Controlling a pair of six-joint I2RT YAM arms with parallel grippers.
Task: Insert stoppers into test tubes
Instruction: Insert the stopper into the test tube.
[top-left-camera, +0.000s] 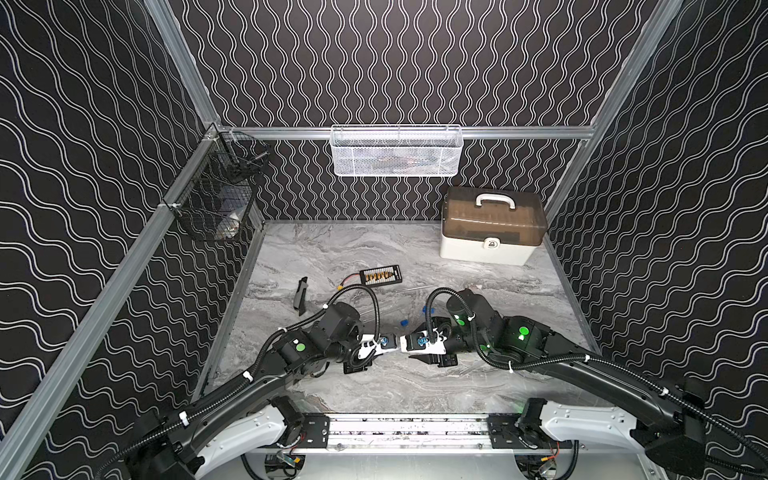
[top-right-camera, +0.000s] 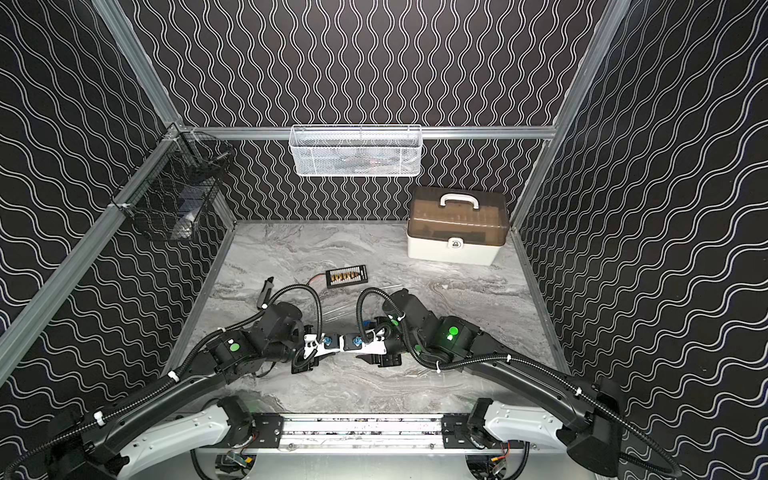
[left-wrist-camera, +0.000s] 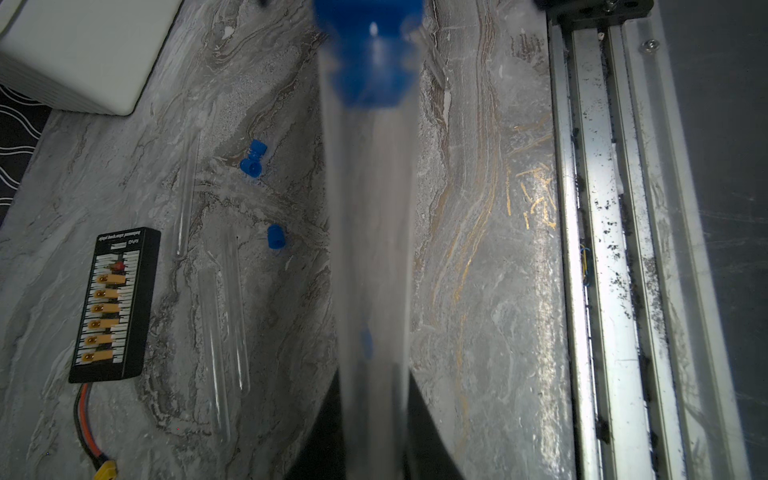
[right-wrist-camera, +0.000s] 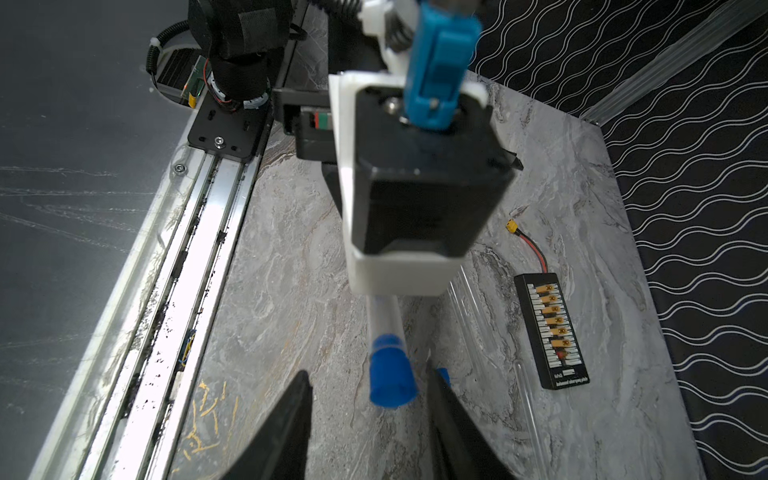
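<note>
At centre, left tool (left-wrist-camera: 372, 399) clamps test tube (left-wrist-camera: 370, 228); stopper (right-wrist-camera: 390, 376) end faces spread right tool (right-wrist-camera: 368, 374).

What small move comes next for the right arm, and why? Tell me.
Probably close the right gripper on the stopper, to press it in further. The stopper looks seated in the mouth of the test tube held by the shut left gripper, and the right jaws stand open around it, apparently not gripping.
</note>
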